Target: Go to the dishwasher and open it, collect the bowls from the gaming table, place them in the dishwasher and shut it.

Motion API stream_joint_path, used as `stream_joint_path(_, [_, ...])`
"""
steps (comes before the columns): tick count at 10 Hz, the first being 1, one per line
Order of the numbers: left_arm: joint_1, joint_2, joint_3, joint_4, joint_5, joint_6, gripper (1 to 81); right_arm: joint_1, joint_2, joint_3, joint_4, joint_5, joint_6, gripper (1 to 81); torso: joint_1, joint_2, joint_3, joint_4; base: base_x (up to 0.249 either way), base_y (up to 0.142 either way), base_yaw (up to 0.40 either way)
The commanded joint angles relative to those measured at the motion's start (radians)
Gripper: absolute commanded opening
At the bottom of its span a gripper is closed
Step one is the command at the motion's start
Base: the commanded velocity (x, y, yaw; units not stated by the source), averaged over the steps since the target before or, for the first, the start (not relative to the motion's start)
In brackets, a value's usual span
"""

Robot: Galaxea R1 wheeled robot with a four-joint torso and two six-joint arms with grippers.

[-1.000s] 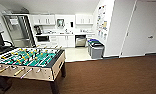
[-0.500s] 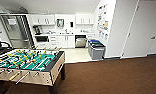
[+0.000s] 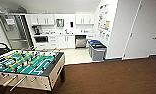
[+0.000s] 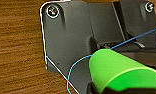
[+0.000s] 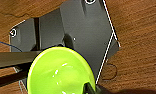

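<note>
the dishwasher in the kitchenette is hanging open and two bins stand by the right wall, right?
Yes: in the head view the dishwasher has its stainless-steel front open, tilted out from the white cabinets. The rest holds: the bins stand by the right wall.

Counts: one football table point(image 3: 29, 67), green field. One steel-fronted dishwasher point(image 3: 80, 41) in the kitchen run. Two grey bins point(image 3: 97, 50), side by side. One fridge point(image 3: 12, 31). Two bowls: one bright green point(image 4: 121, 72), one lime point(image 5: 60, 71).
</note>
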Motion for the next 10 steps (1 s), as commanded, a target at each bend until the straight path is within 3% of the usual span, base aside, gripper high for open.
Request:
stream_joint_path(1, [-0.038,-0.002,-0.003,0.011,0.064,0.004,1.0,0.033,-0.015,0.000,-0.009,-0.052,-0.003,1.0,0.000,0.000,0.000,0.000,0.172,0.000,0.000])
stream_joint_path(10, [-0.038,-0.003,-0.003,0.023,0.065,0.004,1.0,0.028,-0.017,-0.005,0.000,-0.043,0.000,1.0,0.000,0.000,0.000,0.000,0.171,0.000,0.000])
